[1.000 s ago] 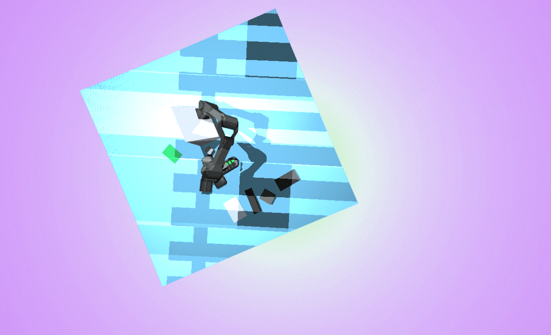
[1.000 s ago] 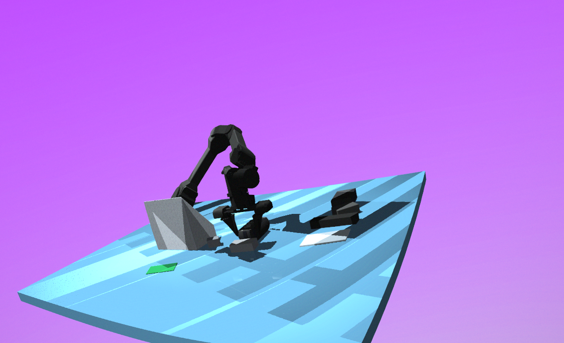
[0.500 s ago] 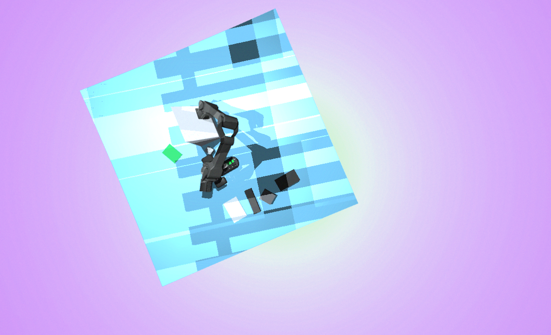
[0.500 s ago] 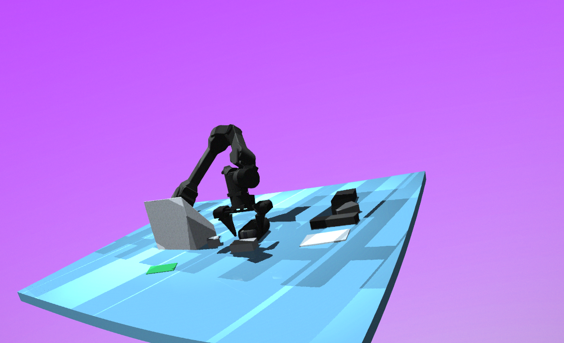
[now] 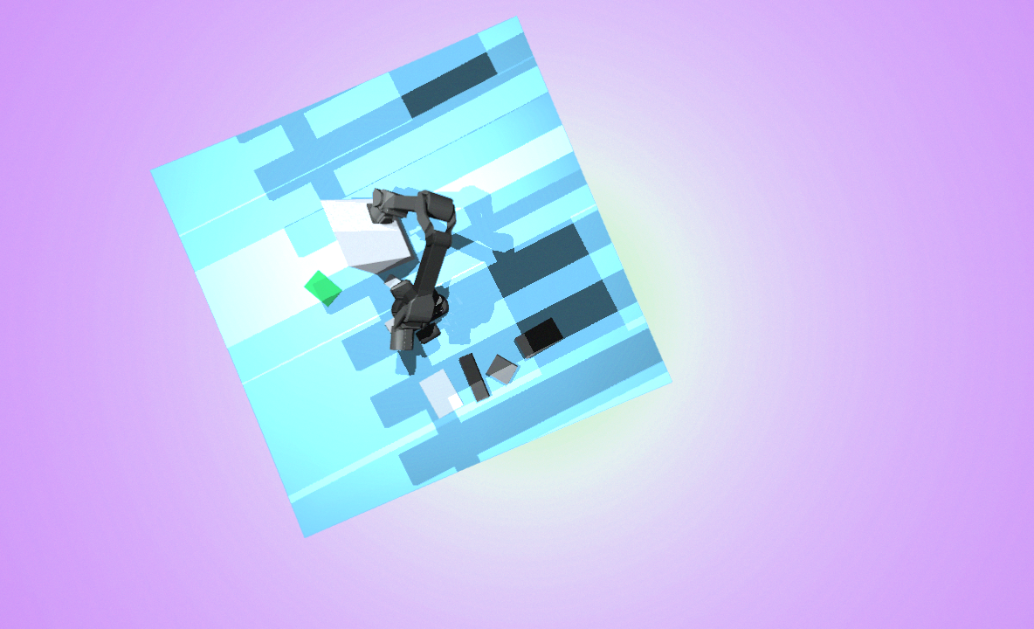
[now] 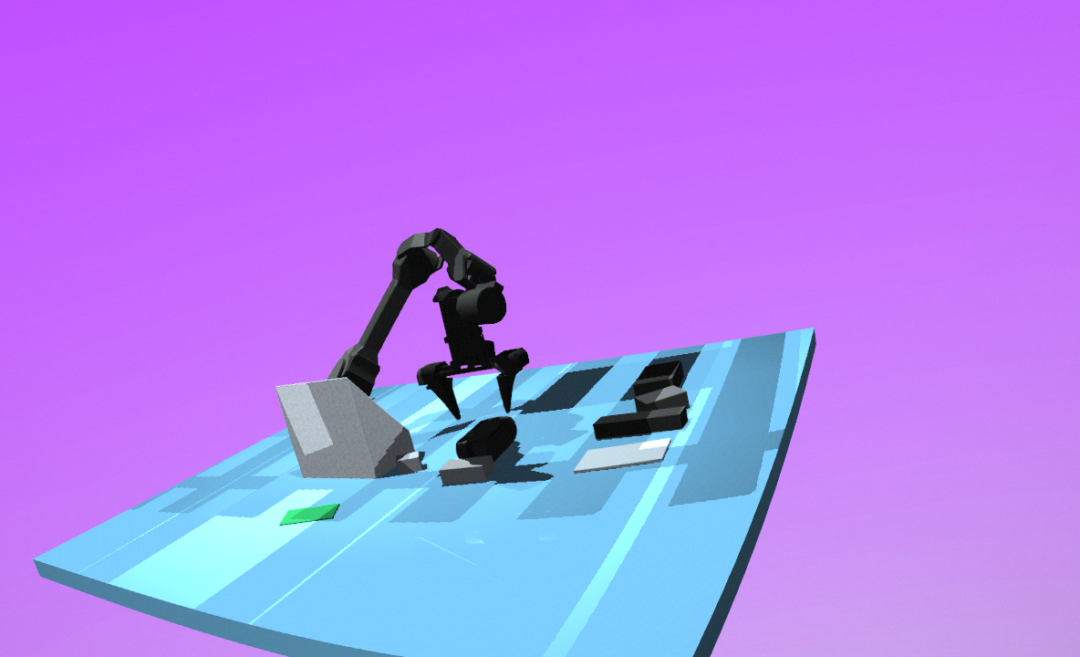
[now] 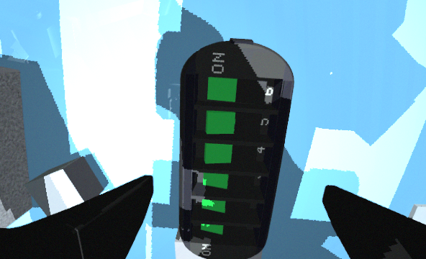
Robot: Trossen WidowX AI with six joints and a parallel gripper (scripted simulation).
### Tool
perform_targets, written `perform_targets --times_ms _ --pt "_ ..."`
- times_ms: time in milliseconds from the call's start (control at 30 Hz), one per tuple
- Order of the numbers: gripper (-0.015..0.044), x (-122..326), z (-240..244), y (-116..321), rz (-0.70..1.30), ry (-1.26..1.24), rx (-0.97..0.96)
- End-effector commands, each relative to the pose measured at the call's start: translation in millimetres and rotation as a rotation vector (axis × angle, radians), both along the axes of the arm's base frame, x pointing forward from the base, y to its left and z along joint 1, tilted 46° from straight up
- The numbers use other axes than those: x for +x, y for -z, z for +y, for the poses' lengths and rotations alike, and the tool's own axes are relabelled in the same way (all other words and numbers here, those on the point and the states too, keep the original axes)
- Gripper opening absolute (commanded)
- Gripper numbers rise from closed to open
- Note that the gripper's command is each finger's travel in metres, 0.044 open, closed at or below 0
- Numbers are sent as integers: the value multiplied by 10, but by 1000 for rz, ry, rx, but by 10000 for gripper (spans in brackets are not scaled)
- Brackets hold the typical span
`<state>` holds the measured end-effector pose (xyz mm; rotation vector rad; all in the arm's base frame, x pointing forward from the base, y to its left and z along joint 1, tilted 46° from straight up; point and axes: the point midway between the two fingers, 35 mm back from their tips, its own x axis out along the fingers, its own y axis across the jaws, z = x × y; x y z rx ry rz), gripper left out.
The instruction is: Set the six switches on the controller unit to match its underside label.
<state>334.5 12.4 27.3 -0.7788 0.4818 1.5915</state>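
The dark grey controller unit point(image 6: 486, 438) point(image 7: 247, 144) is upright on the bench point(image 5: 271, 453) point(image 6: 364, 588), switches facing up. It is mostly hidden under the arm in the top view. The wrist view shows green on the left half of each of its six rockers, numbers on the right; how each one is tipped is hard to tell. Its underside label is hidden. Its low-numbered end is close to a grey block point(image 6: 466, 471); I cannot tell whether it rests on it. My gripper point(image 6: 482, 414) point(image 7: 238, 188) is wide open and empty, fingertips above and either side of the unit.
A large grey wedge point(image 5: 368, 242) point(image 6: 331, 429) and a small block point(image 6: 410, 462) point(image 7: 65, 187) stand left of the unit. A green plate point(image 5: 321, 287) point(image 6: 309, 515) lies beyond. To the right are a white plate point(image 5: 437, 390) point(image 6: 621, 456), dark bar point(image 5: 473, 376) point(image 6: 640, 422) and other blocks.
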Motion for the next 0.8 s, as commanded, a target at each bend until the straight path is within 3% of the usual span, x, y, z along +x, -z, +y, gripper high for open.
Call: perform_targets --times_ms 0,400,567,700,767 --pt "440 -20 15 -7 14 3 6" --pt "440 -17 0 -21 14 3 6" --pt "440 3 -333 -335 11 0 0" --pt "440 3 -348 -350 11 0 0" --pt "387 3 -348 -350 11 0 0"
